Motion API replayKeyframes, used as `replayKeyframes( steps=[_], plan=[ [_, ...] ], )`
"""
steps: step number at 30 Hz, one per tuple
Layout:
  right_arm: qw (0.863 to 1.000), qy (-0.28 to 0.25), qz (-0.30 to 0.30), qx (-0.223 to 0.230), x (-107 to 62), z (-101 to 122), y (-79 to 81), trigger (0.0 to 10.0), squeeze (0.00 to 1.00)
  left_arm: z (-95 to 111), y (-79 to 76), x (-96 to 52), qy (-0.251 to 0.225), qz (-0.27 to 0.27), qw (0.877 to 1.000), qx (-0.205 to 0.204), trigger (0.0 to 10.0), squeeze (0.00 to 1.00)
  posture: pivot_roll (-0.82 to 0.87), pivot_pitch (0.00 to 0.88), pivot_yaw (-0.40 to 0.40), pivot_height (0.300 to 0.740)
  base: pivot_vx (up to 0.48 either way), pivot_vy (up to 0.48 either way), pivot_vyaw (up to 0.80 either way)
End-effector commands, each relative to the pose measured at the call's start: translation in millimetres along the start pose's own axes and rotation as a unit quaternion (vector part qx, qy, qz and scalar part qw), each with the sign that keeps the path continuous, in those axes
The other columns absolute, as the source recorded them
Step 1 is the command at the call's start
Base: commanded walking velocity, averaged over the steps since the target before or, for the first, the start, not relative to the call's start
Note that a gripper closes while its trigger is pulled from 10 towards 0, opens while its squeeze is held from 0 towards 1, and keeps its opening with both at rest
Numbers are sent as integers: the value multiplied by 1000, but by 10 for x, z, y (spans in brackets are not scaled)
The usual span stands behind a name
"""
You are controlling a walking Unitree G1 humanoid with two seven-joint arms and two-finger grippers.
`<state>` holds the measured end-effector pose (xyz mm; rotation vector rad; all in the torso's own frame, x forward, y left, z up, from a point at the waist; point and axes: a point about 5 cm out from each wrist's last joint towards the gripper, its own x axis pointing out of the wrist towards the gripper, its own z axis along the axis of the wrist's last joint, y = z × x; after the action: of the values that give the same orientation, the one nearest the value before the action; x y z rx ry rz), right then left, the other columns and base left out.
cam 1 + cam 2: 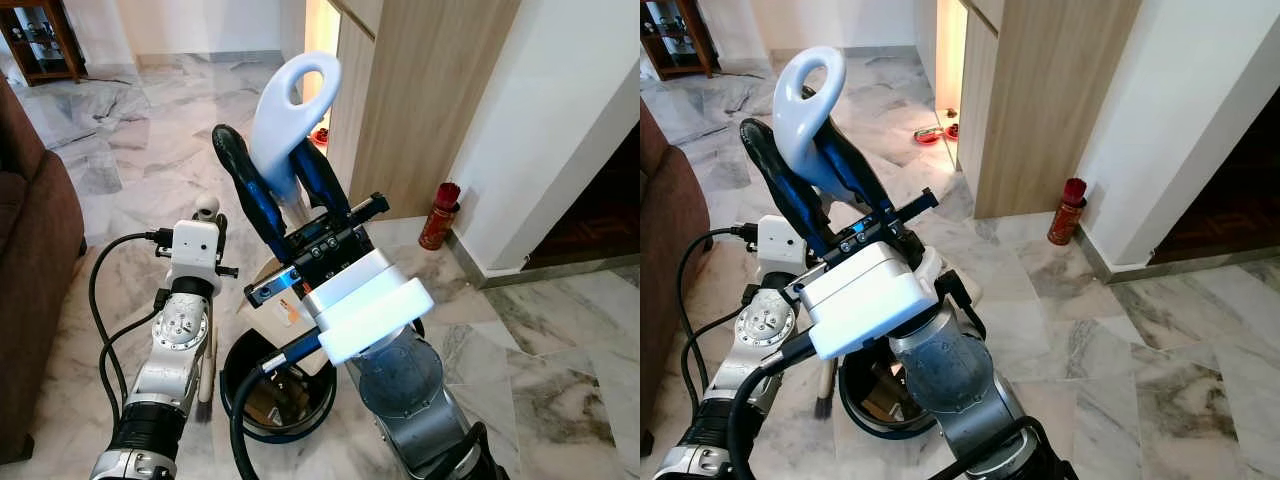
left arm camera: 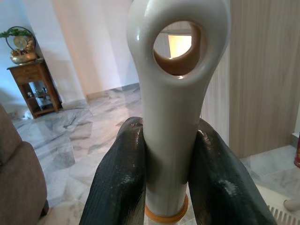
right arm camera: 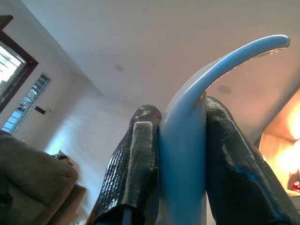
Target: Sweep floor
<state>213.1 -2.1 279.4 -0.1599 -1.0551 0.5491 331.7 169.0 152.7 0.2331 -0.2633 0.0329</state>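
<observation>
While upright, white looped handle [image 1: 293,110] within left hand [image 2: 169,124] and right hand [image 3: 182,107].

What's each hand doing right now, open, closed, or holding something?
Left hand: closed on the white handle, just above its orange ring.
Right hand: closed on a curved white handle.

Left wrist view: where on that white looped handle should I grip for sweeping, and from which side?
Grip the handle on its straight neck, below the loop and above the orange ring, with one finger on each side. The widening loop should stop it sliding down. The left gripper is shut there.
</observation>
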Motion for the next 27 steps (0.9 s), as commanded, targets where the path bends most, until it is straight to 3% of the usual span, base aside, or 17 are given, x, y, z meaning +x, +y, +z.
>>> replayKeyframes(
  steps=[1,5,7,8,12,13,15,20,26,27],
  plan=[
    [999,-25,-12,-23,28,98,-60,10000,0,143,-19,48,-38,-10,999,9,10000,0,155,42,-45,740,0,0,0],
    [997,18,-52,-56,4,-52,-193,10000,0,136,-33,39,-37,-11,999,8,10000,0,156,43,-46,740,0,0,0],
    [990,60,-80,-103,-34,-220,-400,10000,0,132,-40,37,-36,-13,999,7,10000,0,157,40,-45,740,0,0,0],
    [990,60,-80,-103,-34,-220,-400,10000,0,132,-40,37,-36,-13,999,7,10000,0,157,40,-45,740,0,0,0],
    [977,99,-125,-141,-109,-371,-699,10000,0,126,-50,35,-34,-18,999,5,10000,0,155,32,-43,740,0,0,0],
    [969,122,-151,-150,-183,-452,-855,10000,0,120,-56,29,-34,-20,999,5,10000,0,154,21,-42,740,0,0,0],
    [962,140,-171,-160,-259,-509,-967,10000,0,117,-61,23,-34,-21,999,4,10000,0,157,13,-43,740,0,0,0],
    [952,167,-192,-170,-396,-600,-1098,10000,0,113,-65,15,-33,-22,999,3,10000,0,157,6,-44,740,0,0,0],
    [931,217,-229,-185,-664,-783,-1284,10000,0,106,-40,9,-29,-17,999,-6,10000,0,161,13,-45,740,0,0,0],
    [921,234,-241,-196,-778,-834,-1344,10000,0,106,-28,3,-29,-17,999,-4,10000,0,165,18,-46,740,0,0,0]
  ],
)
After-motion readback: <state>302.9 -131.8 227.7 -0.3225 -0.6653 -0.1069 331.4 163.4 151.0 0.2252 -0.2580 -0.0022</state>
